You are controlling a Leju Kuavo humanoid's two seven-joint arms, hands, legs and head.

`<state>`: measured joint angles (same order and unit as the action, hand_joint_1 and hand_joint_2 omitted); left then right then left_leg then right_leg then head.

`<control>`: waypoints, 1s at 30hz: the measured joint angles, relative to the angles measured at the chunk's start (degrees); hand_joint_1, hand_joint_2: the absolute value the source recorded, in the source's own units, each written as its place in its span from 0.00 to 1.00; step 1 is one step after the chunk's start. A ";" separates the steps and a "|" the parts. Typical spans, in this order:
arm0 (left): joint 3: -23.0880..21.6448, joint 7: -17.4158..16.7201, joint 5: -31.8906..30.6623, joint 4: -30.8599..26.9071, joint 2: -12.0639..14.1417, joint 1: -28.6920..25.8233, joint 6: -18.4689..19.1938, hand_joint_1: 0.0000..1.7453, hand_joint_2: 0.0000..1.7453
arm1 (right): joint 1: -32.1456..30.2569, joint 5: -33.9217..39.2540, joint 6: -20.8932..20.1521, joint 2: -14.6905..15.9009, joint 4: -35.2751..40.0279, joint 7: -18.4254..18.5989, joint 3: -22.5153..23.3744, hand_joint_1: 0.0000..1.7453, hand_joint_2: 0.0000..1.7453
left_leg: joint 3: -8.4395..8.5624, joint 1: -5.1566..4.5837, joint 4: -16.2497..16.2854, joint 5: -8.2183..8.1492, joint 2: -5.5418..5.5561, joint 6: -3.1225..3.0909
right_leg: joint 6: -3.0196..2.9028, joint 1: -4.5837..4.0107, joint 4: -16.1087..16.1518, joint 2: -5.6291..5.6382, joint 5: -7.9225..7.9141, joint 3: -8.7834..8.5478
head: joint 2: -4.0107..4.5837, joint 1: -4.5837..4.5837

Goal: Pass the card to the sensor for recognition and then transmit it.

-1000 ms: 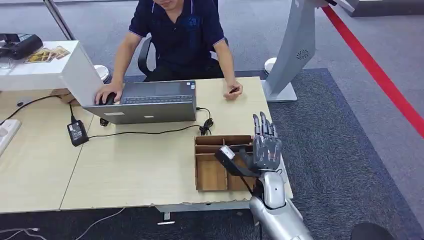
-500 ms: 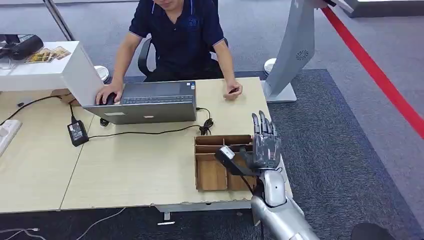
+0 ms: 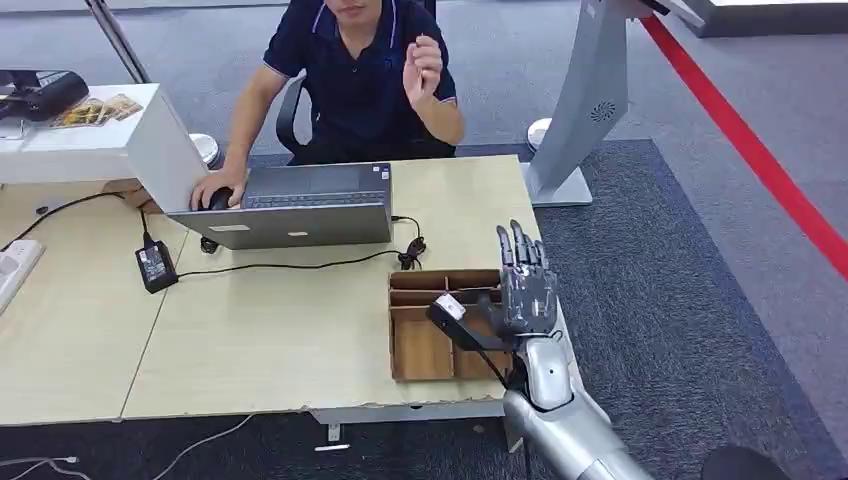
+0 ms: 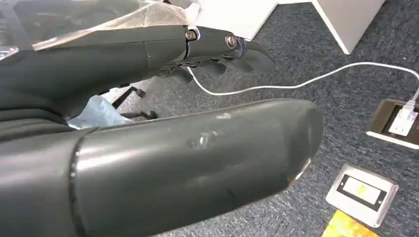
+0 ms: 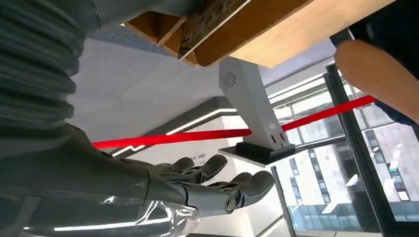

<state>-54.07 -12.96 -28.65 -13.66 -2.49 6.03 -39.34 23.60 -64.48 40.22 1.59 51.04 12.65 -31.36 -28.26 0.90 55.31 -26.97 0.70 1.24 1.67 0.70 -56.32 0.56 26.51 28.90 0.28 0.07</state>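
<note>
My right hand (image 3: pixel 525 285) hovers over the right end of a wooden divided box (image 3: pixel 425 345) near the table's front right corner. Its fingers (image 3: pixel 520 250) are straight and spread and it holds nothing. In the right wrist view the same hand (image 5: pixel 217 185) is empty, with the box (image 5: pixel 207 22) beside it. A grey stand (image 3: pixel 590 100) rises beyond the table's right end. My left hand (image 4: pixel 207 44) hangs above the carpet with nothing in its fingers. A person (image 3: pixel 355 70) sits behind a laptop (image 3: pixel 300 205), with one hand (image 3: pixel 425 60) raised at chest height.
A black power adapter (image 3: pixel 153 265) and its cable (image 3: pixel 290 265) lie in front of the laptop. A white block (image 3: pixel 100 145) stands at the table's back left. A red line (image 3: pixel 750 140) crosses the carpet on the right. A floor socket (image 4: pixel 400 121) and white cable (image 4: pixel 296 84) lie below my left hand.
The person has lifted a hand off the table's far right edge up to chest height. My right hand has drifted slightly left over the box.
</note>
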 joint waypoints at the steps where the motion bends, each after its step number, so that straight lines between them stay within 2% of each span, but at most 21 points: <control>1: 0.00 0.00 0.00 0.00 0.00 0.00 0.00 0.00 0.00 | 0.05 0.11 0.00 0.09 -0.04 0.11 -0.22 0.00 1.00 | 0.02 0.00 0.00 0.00 0.00 0.00 | 0.00 0.00 0.00 0.00 0.00 -0.02 | 0.00 0.00; 15: -0.02 0.15 0.15 0.00 0.00 0.00 -0.02 0.00 0.00 | 0.89 2.62 -0.33 1.60 -0.22 1.79 -3.17 0.00 1.00 | 0.18 0.00 0.00 0.00 -0.02 0.00 | 0.00 0.00 0.02 0.02 -0.01 -0.18 | 0.02 0.00; 30: -0.61 0.61 0.15 0.00 0.02 -0.01 0.09 0.00 0.00 | 2.47 4.46 -6.23 5.55 2.23 3.67 -8.05 0.00 1.00 | 0.33 0.00 0.00 0.01 -0.05 -0.01 | 0.02 0.00 0.03 0.03 -0.04 -0.33 | 0.00 0.00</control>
<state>-54.69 -12.35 -28.50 -13.66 -2.47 6.02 -39.25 26.07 -60.02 33.99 7.15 53.27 16.33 -39.41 -27.93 0.89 55.31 -26.97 0.65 1.23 1.69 0.70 -56.28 0.59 26.47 28.57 0.28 0.07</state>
